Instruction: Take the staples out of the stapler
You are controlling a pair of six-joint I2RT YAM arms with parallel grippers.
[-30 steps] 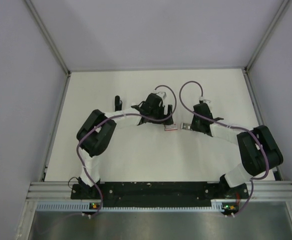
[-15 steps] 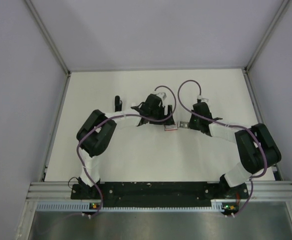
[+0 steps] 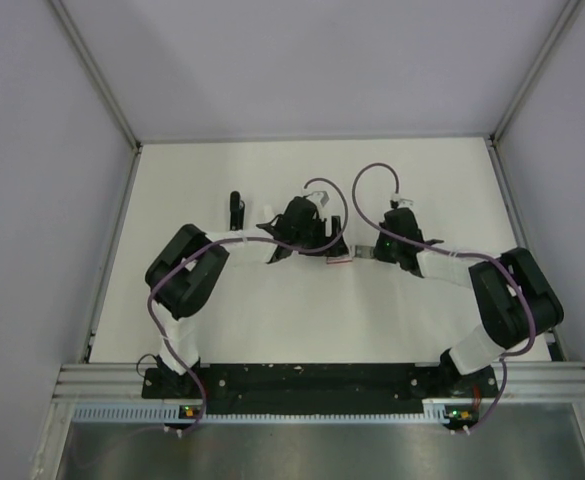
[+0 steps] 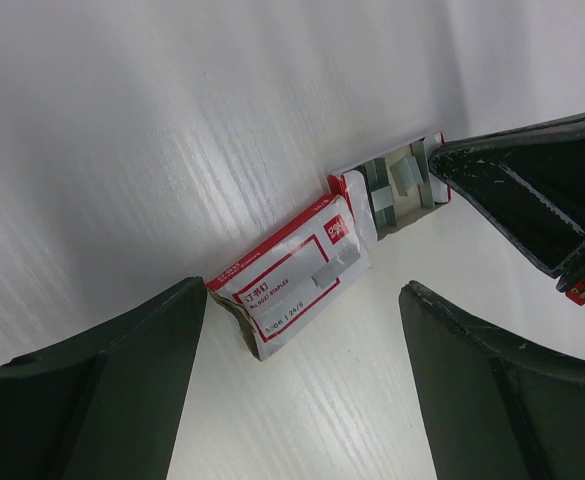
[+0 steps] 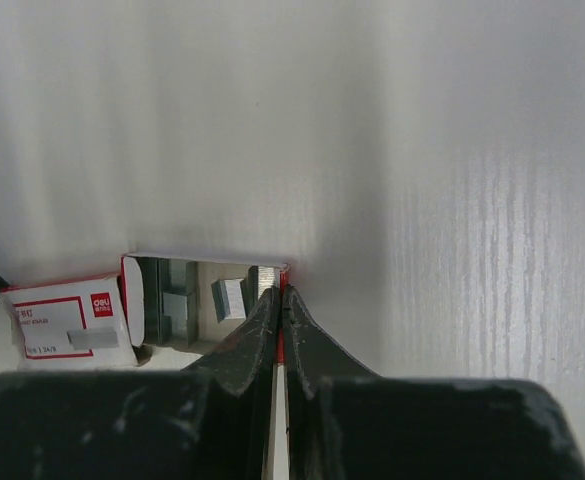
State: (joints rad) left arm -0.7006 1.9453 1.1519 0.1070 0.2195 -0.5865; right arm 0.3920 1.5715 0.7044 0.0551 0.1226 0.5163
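The black stapler (image 3: 236,208) lies on the table behind the left arm, untouched. A red-and-white staple box sleeve (image 4: 297,275) lies beneath my open left gripper (image 4: 302,400), between the fingers but clear of them. Its inner tray (image 5: 202,300) is slid out to the right and holds short silvery strips of staples (image 5: 228,298). My right gripper (image 5: 280,300) is shut on the tray's right end wall. The box (image 3: 341,258) also shows in the top view, between the left gripper (image 3: 312,245) and the right gripper (image 3: 374,251).
The white table (image 3: 302,320) is bounded by grey walls at left, right and back. A black rail (image 3: 302,378) with the arm bases runs along the near edge. Purple cables loop above both wrists.
My left gripper has shifted slightly toward the near edge. My right gripper has moved a little left, staying at the tray's end.
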